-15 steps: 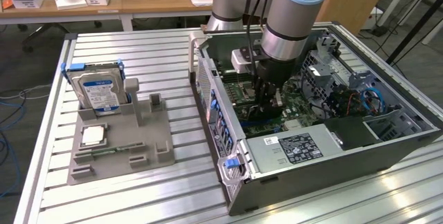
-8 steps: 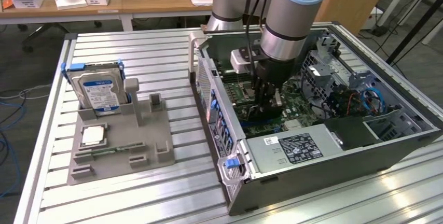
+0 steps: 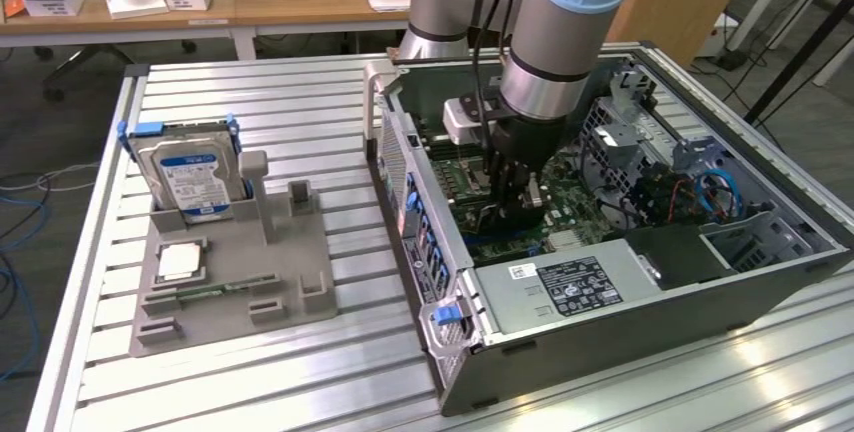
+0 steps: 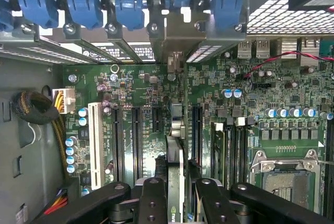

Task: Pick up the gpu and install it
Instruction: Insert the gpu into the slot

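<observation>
Gripper (image 4: pixel 180 195): jaws narrowly clamping the gpu (image 4: pixel 176 169) edge-on, holding it upright.
Gpu position: standing over the motherboard (image 4: pixel 141 98) slots inside the computer case (image 3: pixel 694 297).
Writing: case sticker (image 3: pixel 577 285) and blue-labelled hard drive (image 3: pixel 191 174) printing unreadable.

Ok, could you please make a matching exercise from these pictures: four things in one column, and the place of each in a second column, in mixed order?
Things:
1. gpu
2. hard drive
3. memory stick
4. power supply

Places:
A. lying flat in the grey holder
B. fixed in a corner of the computer case
C. held edge-on by the gripper, over the motherboard
D. standing upright in the grey holder

Pairs: 1-C, 2-D, 3-A, 4-B
</observation>
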### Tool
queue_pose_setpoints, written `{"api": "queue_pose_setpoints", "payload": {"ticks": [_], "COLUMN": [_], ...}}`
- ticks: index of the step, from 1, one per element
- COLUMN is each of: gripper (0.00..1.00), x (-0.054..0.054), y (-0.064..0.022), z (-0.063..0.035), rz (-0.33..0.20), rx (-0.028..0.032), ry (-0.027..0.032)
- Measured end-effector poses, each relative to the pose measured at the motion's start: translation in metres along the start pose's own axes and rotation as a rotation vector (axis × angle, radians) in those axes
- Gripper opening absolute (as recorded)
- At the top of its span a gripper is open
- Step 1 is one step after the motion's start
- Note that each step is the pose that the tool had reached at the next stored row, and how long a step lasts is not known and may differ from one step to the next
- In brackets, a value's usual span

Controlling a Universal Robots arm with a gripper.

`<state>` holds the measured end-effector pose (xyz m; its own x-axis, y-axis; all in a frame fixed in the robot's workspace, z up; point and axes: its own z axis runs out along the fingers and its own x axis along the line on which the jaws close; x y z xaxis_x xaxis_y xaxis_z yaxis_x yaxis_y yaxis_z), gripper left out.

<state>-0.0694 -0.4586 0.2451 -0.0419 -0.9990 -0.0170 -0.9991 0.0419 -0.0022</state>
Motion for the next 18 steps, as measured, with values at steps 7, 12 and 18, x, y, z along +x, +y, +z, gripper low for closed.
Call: {"api": "queue_pose_setpoints", "payload": {"ticks": [7,12,18], "gripper": [0.26,0.26,0.26], "x": [0.0,0.0,-0.0001], "y": [0.0,0.0,0.0], "z": [0.0001,0.0001,0.0], "rz": [0.0,0.0,0.0], "rx": [0.0,0.0001,0.0001], "ry": [-0.0003,-0.0003,-0.0004]}}
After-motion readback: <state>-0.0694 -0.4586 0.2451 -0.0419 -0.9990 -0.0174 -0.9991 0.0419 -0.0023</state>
